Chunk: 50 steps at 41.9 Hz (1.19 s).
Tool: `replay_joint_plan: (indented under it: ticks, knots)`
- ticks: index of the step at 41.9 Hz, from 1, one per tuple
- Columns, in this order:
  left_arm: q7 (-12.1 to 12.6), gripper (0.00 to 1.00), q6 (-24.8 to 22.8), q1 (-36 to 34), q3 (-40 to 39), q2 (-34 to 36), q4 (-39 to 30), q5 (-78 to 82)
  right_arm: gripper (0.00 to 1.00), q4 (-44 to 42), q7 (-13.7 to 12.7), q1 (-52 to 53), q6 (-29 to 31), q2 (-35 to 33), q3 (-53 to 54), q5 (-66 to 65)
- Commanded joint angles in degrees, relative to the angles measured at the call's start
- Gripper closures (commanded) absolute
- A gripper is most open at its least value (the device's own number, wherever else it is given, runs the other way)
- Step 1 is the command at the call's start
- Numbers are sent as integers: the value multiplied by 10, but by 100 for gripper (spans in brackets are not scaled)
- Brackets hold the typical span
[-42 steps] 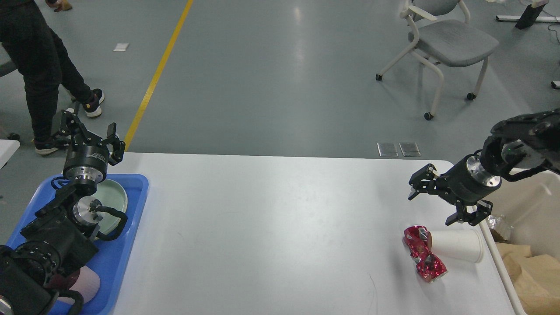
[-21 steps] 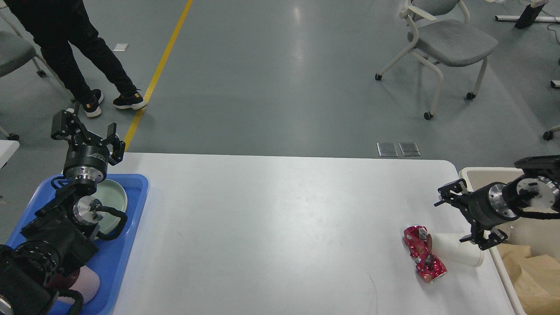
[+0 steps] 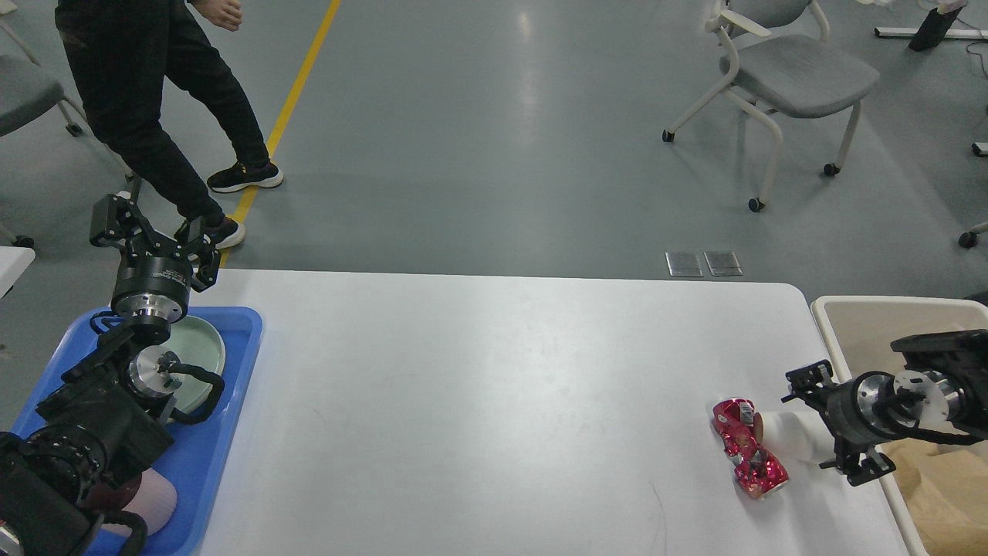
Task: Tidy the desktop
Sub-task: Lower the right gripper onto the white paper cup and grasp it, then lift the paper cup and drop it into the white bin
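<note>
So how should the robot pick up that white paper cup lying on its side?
I'd grip the white paper cup across its round middle, coming down from above with the right hand, which is open beside it. The cup lies on the desktop, and the crushed red can blocks its left end.

No text, label, brand or number could be read anywhere. The crushed red can (image 3: 747, 447) on the desktop (image 3: 494, 401) bore a small pale patch that may have been a label, but it was too small to make out.
</note>
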Motion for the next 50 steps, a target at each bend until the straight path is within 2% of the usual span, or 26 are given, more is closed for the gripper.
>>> replay_joint_plan:
  ticks: [1, 9, 15, 21, 26, 31, 33, 37, 41, 46, 50]
  knots:
    - [0, 3, 0, 0, 0, 0, 0, 0, 0, -24, 0, -33, -30, 3, 35, 0]
    - [0, 3, 0, 0, 0, 0, 0, 0, 0, -47, 0, -52, -43, 16, 52, -1]
    - [0, 3, 0, 0, 0, 0, 0, 0, 0, -62, 0, -52, -91, 26, 51, -14]
    - [0, 3, 0, 0, 0, 0, 0, 0, 4, -62, 1, -52, -110, 32, 52, -25]
    - [0, 3, 0, 0, 0, 0, 0, 0, 17, -61, 1, -51, -115, 41, 52, -29]
    - [0, 3, 0, 0, 0, 0, 0, 0, 34, -62, 1, -48, -115, 53, 52, -30]
    - [0, 3, 0, 0, 0, 0, 0, 0, 43, -62, 1, -45, -116, 54, 52, -30]
    - [0, 3, 0, 0, 0, 0, 0, 0, 69, -62, 0, -39, -117, 58, 57, -29]
    - [0, 3, 0, 0, 0, 0, 0, 0, 85, -62, 1, -24, -117, 59, 62, -29]
    - [-1, 3, 0, 0, 0, 0, 0, 0, 92, -58, 1, 25, -117, 56, 62, -28]
    - [0, 3, 0, 0, 0, 0, 0, 0, 92, -45, 0, 70, -107, 52, 52, -29]
